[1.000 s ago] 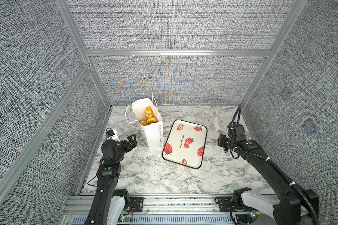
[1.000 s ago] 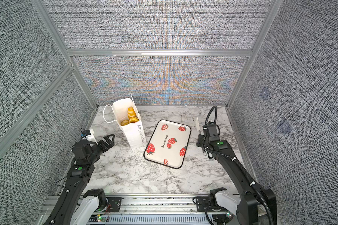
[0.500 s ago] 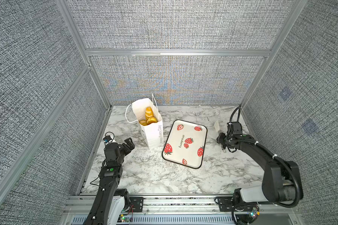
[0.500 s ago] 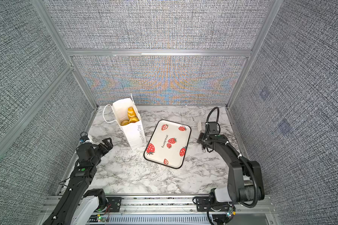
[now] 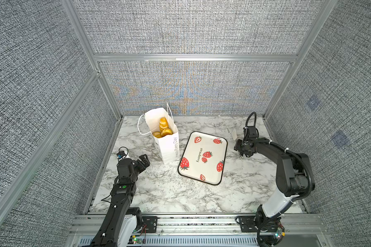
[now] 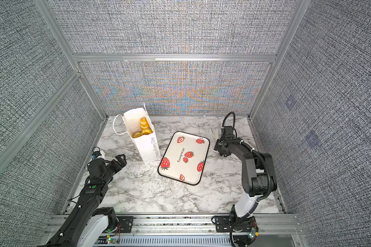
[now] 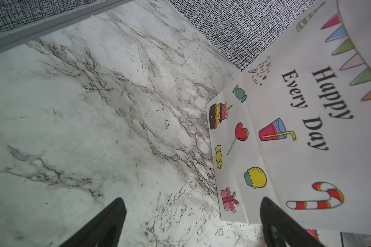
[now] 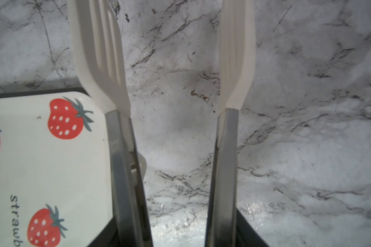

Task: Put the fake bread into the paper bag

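Observation:
The paper bag (image 5: pixel 169 147) (image 6: pixel 148 147) stands upright at the back left in both top views. Several pieces of fake bread (image 5: pixel 164 129) (image 6: pixel 145 128) lie inside it, glossy and golden. My left gripper (image 5: pixel 145 162) (image 6: pixel 120 161) hovers open just left of the bag's base, with nothing in it. The left wrist view shows the bag's printed side (image 7: pixel 298 128) beyond the open left gripper (image 7: pixel 192 200). My right gripper (image 5: pixel 241 149) (image 6: pixel 222 150) is shut on white-tipped tongs (image 8: pixel 101 53) right of the tray. The tongs' arms are spread, with nothing between them.
A white strawberry-printed tray (image 5: pixel 191 151) (image 6: pixel 171 149) with a black rim lies between the bag and the right gripper; no bread shows on it. Its corner (image 8: pixel 41 171) shows beside the tongs. Grey fabric walls with metal posts enclose the marble table.
The right arm has swung its elbow forward and lower, and its gripper stays right of the tray. The left gripper has stayed beside the bag.

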